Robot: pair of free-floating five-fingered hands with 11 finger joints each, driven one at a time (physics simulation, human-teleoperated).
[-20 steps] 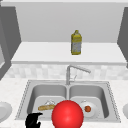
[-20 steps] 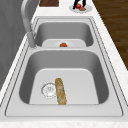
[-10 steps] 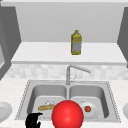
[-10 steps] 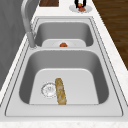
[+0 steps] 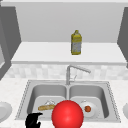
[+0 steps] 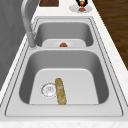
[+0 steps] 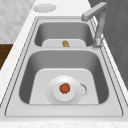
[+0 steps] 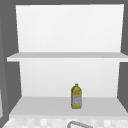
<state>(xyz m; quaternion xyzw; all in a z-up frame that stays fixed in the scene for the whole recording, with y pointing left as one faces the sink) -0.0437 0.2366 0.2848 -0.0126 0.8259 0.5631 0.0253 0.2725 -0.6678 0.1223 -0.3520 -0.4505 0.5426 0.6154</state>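
Left robot hand (image 5: 33,120), fingers curled and holding nothing, hovers beside a red ball (image 5: 67,114), near the sink's (image 5: 25,96) bread roll (image 5: 46,107).

I can read no words, numbers, brand names or signs anywhere around me. The yellow bottle (image 5: 76,42) on the shelf above the faucet (image 5: 72,72) carries a pale label, but its print is too blurred for me to make out any letters.
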